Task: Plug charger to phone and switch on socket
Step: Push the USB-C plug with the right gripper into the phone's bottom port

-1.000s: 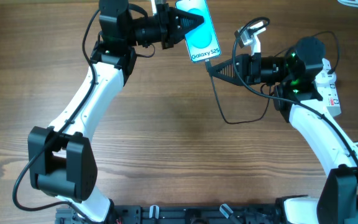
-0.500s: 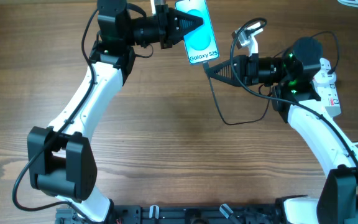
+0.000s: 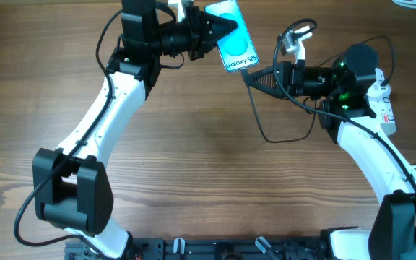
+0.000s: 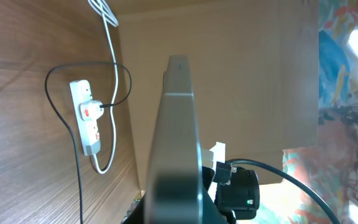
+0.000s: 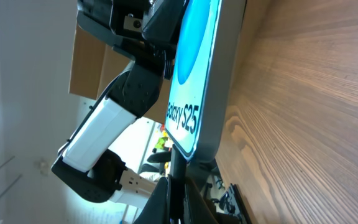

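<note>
- Clamping the phone (image 3: 235,40) by its left edge, my left pincer (image 3: 221,29) is shut on it at the far side of the table (image 3: 193,166). The cyan screen faces up, and the "Galaxy S25" end points near and right.
- My right pincer (image 3: 251,75) is closed tight on the plug end of the charger (image 3: 258,119). It sits just beside the phone's near end, slightly to its right.
- The plug tip meets that near end. I cannot tell whether it is seated in the port.
- From my right wrist, the phone (image 5: 194,81) rises directly beyond my fingertips, with its lettered end closest to them.
- The charger's thin black cable drops from the right pincer toward the near side. It curls on the table, then runs back right under my right arm.
- The socket (image 3: 387,108) lies at the far right, well apart from the phone and partly hidden by my right arm.
- My left wrist view shows the socket (image 4: 84,118) past the phone's edge, with a white adapter (image 4: 91,111) plugged in.
</note>
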